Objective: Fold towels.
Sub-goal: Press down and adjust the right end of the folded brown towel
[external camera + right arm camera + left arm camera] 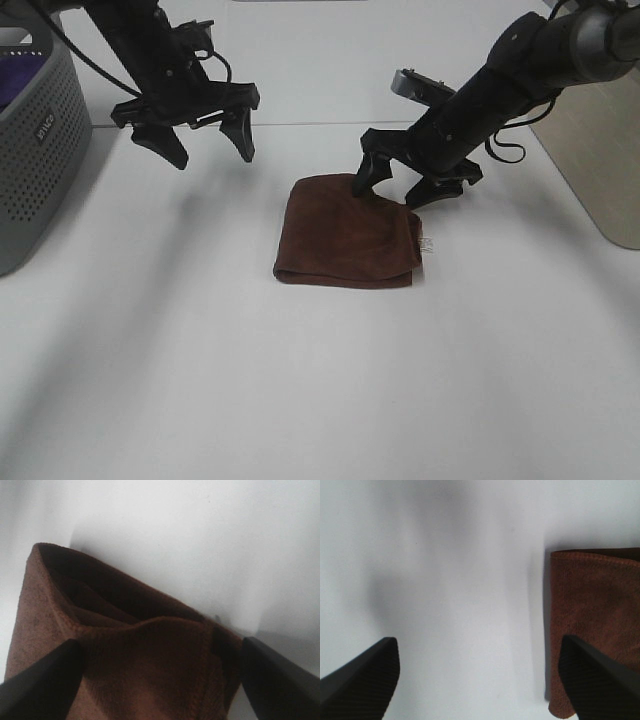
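The reddish-brown towel (348,232) lies folded into a rough rectangle in the middle of the white table, with a small white tag (426,244) at its right edge. My right gripper (399,187) is open and low over the towel's far right edge, its fingers astride the top layers; the right wrist view shows the towel's open layered edge (130,645) between the fingers. My left gripper (212,148) is open and empty, raised above the table, to the far left of the towel. The left wrist view shows a towel edge (595,615) beside one finger (600,680).
A grey perforated basket (35,150) with a purple cloth (22,82) inside stands at the left edge. A beige panel (600,160) stands at the right edge. The white table (300,380) is bare in front of the towel.
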Action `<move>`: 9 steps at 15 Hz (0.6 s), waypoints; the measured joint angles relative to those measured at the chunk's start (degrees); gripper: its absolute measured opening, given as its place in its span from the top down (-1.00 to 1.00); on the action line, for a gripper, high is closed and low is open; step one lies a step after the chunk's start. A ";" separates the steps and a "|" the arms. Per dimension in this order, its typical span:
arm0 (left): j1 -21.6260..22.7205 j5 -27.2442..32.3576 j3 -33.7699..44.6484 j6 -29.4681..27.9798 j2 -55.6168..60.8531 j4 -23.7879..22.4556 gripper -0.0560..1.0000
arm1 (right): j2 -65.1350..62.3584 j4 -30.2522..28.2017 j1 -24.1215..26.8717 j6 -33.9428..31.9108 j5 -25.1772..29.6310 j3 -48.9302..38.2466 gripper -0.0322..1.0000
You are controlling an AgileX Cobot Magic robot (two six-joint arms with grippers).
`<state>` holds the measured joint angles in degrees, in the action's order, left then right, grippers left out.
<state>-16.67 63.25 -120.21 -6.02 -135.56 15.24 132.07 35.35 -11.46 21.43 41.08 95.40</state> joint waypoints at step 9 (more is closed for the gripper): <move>0.00 6.07 0.00 2.46 6.70 -4.18 -0.66 | -12.32 -23.26 0.00 -13.35 9.28 0.00 -0.63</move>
<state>-16.67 69.33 -120.21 -3.55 -128.86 11.06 119.75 12.09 -11.46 8.08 50.36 95.40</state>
